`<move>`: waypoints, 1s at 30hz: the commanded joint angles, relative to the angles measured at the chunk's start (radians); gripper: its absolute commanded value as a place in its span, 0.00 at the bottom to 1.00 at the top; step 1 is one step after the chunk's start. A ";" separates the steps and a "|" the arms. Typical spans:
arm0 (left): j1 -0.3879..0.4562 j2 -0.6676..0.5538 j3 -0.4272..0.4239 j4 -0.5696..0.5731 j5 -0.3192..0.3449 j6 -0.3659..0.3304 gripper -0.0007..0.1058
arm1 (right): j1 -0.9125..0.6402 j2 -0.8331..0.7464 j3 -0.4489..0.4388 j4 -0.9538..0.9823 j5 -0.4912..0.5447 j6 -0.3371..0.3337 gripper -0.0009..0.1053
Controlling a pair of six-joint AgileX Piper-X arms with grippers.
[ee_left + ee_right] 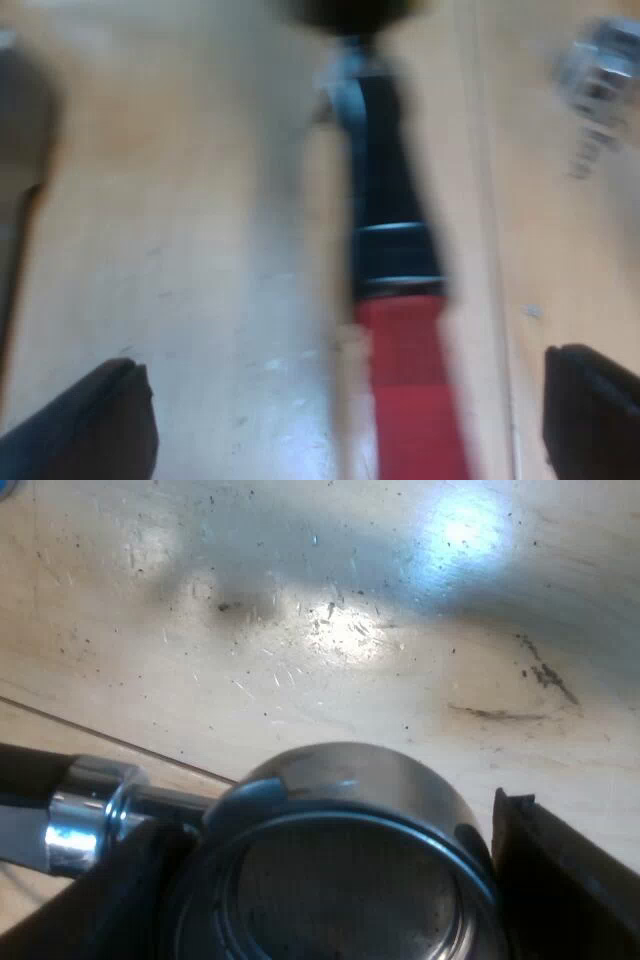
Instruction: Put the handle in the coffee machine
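Left hand (345,365): fully open, holding nothing. Its two black fingers (95,425) stand wide apart, and the red end (412,390) of the handle (390,190) passes between them with clearance on both sides. Beyond the red end, the dark grip runs directly away from the hand over the wooden tabletop (180,250); whether the grip rests on the surface or is raised above it cannot be determined. Well past the fingertips and off to one side stands a bright, glassy or metallic object (600,80), too blurred to identify. Right hand (330,820): closed on the round head of the metal holder (340,880), one finger against each flank, with the chrome neck (80,820) leading out sideways just past the nearer finger and scuffed tabletop beyond. Assessment: the holder is held at its head but not yet fitted to the machine. Hazards: the head is smooth, curved metal, so a two-point grip may let it rotate under the weight of the long handle — the lugs would then reach the machine's front misaligned. If the left hand closes off-centre, one finger strikes the red end first and levers the holder against the right hand's grip, risking slippage or a drop.
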 commanded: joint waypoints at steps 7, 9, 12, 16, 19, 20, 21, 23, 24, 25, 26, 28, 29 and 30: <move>0.017 0.040 0.026 -0.036 0.090 0.002 0.76 | -0.001 -0.008 -0.020 -0.014 -0.041 -0.012 0.01; 0.017 0.058 0.026 -0.038 0.105 0.015 0.76 | -0.001 -0.008 -0.020 -0.019 -0.046 -0.008 0.01; -0.003 0.089 0.026 -0.047 0.118 0.018 0.76 | -0.001 -0.008 -0.020 -0.031 -0.047 -0.004 0.01; -0.046 0.116 0.026 -0.060 0.118 0.022 0.76 | -0.001 -0.008 -0.020 -0.043 -0.047 0.005 0.01; -0.062 0.135 0.026 -0.067 0.114 0.025 0.76 | -0.001 -0.008 -0.020 -0.045 -0.047 0.018 0.01; -0.062 0.139 0.026 -0.068 0.114 0.025 0.76 | -0.001 -0.008 -0.020 -0.045 -0.047 0.018 0.01; -0.062 0.149 0.028 -0.067 0.114 0.027 0.76 | -0.001 -0.008 -0.020 -0.045 -0.047 0.018 0.01; -0.062 0.154 0.042 -0.079 0.114 0.035 0.76 | -0.001 -0.008 -0.020 -0.045 -0.047 0.018 0.01; -0.062 0.154 0.055 -0.089 0.112 0.043 0.76 | -0.001 -0.008 -0.020 -0.045 -0.047 0.018 0.01; -0.062 0.154 0.073 -0.102 0.105 0.044 0.76 | -0.001 -0.008 -0.020 -0.045 -0.047 0.018 0.01; -0.062 0.154 0.079 -0.105 0.096 0.043 0.76 | -0.001 -0.008 -0.020 -0.045 -0.047 0.018 0.01; -0.062 0.154 0.089 -0.105 0.062 0.048 0.76 | -0.001 -0.008 -0.020 -0.045 -0.047 0.018 0.01; -0.062 0.154 0.089 -0.105 0.060 0.048 0.76 | -0.001 -0.008 -0.020 -0.045 -0.047 0.018 0.01; -0.058 0.154 0.089 -0.108 0.062 0.048 0.76 | -0.001 -0.008 -0.020 -0.045 -0.047 0.018 0.01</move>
